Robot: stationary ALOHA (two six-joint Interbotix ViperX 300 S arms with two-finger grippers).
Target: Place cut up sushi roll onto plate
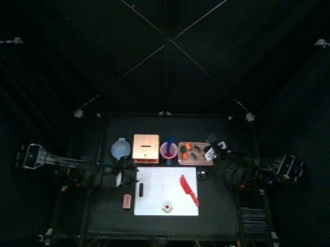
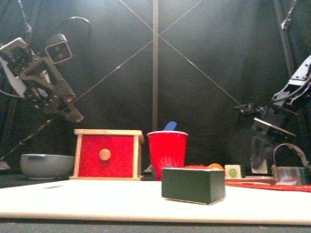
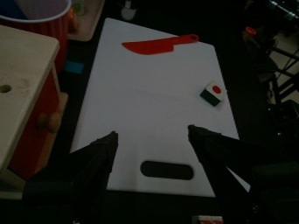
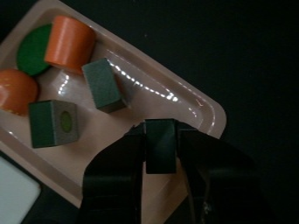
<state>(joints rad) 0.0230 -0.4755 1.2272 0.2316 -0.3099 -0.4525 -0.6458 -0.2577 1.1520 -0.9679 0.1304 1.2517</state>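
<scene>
Pink plate: set behind the cutting board, toward its right corner, within easy reach of the right arm; orange and green toy foods are crowded at one end of it.
Cut up sushi roll: short dark green blocks with paler centres, flat-cut at the ends. Two pieces are already laid on the plate, near the other foods.
Held piece: pinched between the jaws of the right gripper, just above the plate's rim, so that it can be dropped inside; whether the grip is being loosened cannot be told.
Last piece: left near the front edge of the white cutting board, apart from the red knife, and judged to be fetched next.
Left gripper: held over the board with jaws spread wide and nothing between them, apparently kept clear of the right arm's path.
</scene>
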